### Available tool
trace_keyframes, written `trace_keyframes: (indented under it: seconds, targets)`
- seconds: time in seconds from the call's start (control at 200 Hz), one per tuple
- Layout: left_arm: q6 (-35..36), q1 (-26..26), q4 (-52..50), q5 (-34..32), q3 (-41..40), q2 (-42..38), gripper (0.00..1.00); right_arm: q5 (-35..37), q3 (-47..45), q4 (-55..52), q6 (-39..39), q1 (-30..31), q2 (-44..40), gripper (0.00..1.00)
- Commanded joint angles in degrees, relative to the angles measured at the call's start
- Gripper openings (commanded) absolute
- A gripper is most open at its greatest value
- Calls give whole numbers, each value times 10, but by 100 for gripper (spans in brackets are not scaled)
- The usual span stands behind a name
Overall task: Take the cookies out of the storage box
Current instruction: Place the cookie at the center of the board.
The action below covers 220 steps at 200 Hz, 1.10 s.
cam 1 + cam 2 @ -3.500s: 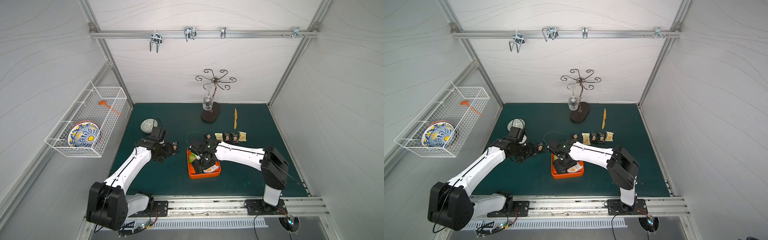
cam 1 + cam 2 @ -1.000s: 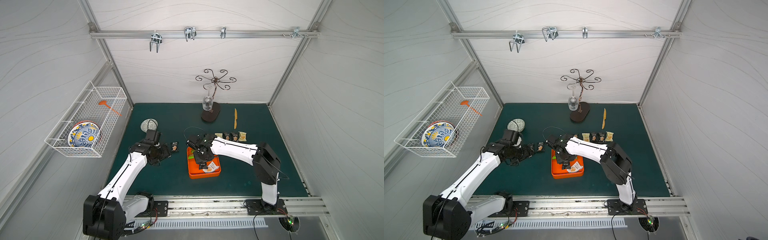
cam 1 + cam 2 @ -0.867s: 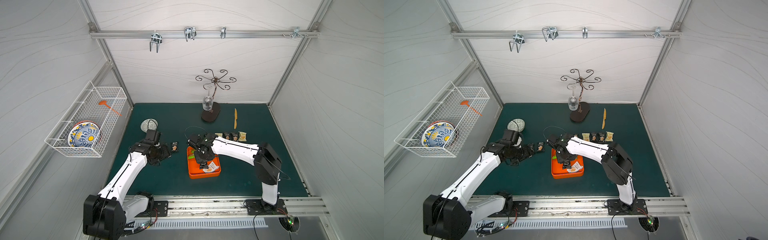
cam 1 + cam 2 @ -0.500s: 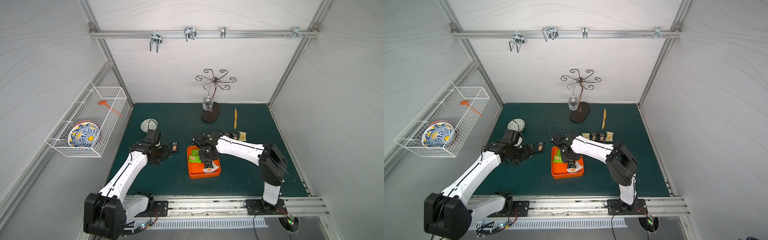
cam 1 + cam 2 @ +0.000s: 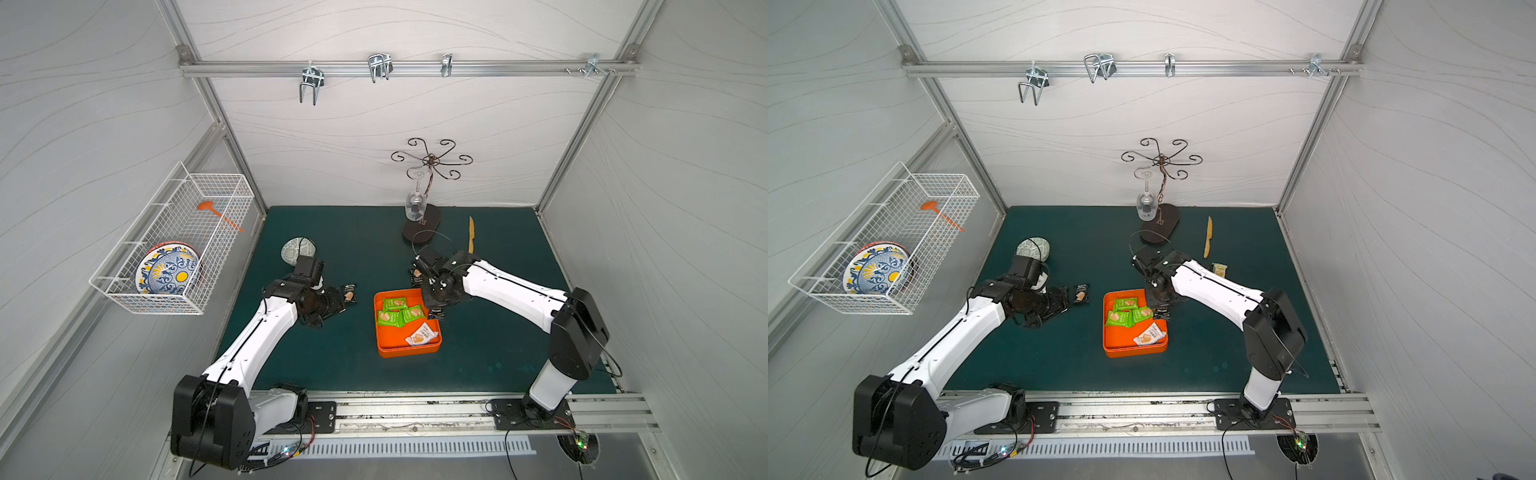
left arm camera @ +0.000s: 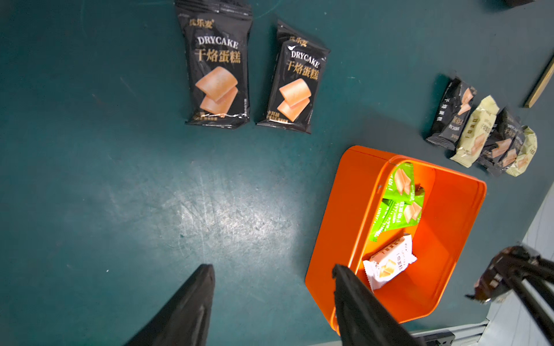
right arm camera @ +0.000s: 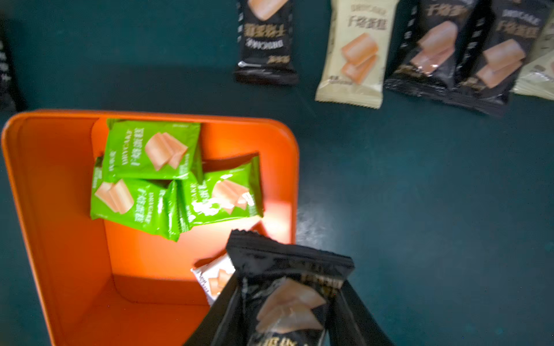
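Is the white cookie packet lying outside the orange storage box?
No, the white packet lies inside the storage box, near the green packets.

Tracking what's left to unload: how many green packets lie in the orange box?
3, overlapping in the storage box: one green packet by its far wall, two nearer the middle. Another may hide beneath.

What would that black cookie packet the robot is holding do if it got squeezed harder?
The black packet in the right gripper would probably crinkle; its wrapper looks thin, with a crimped edge. The film shines, so it might slip. It looks small, so likely light; the pictured biscuits could crack.
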Motion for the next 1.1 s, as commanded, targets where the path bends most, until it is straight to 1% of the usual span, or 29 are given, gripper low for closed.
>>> trace_keyframes:
  seconds: [0.0, 0.12, 0.27, 0.39, 0.755, 1.095]
  targets:
    - [1, 4, 0, 14, 35, 11, 67, -10, -27, 25, -47, -41, -29, 44]
    - [1, 4, -4, 17, 46, 17, 67, 2, -64, 49, -77, -79, -39, 44]
    - [-3, 4, -8, 18, 51, 19, 67, -2, -113, 84, -88, -128, -43, 44]
    - [-11, 4, -3, 24, 48, 18, 67, -8, -140, 117, -90, -151, -26, 44]
    - [-12, 3, -10, 22, 40, 10, 67, -1, -143, 149, -91, -156, 41, 44]
    - [-12, 4, -7, 22, 30, 3, 67, -16, -145, 153, -85, -157, 66, 45]
